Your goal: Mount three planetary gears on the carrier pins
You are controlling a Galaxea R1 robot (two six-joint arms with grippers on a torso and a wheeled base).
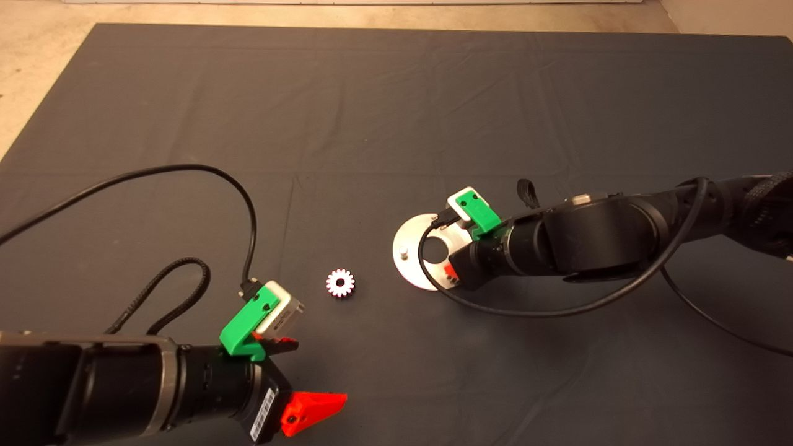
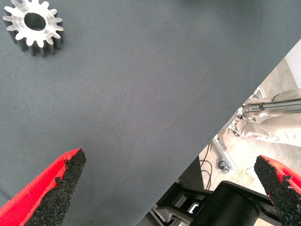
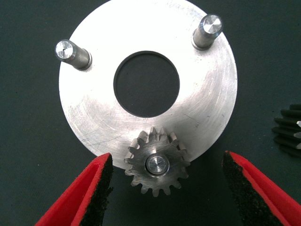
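Right pincer (image 3: 167, 188) over the carrier disc (image 3: 207, 108) right of centre in the head view, fingers spread on both sides of a silvery-grey gear (image 3: 157, 165) already seated on one pin. Two other carrier pins (image 3: 71, 53) bare. Bright gear (image 1: 340, 283) flat on the mat near centre, well apart from the disc. Left pincer (image 1: 291, 381) at lower left, wide open, holding nothing. Probably small, stiff, smooth metal, easy to slip; best taken across the teeth, kept level. Third gear (image 3: 290, 128) cut off at the right wrist view's right edge. Disc half hidden under the right arm from above.
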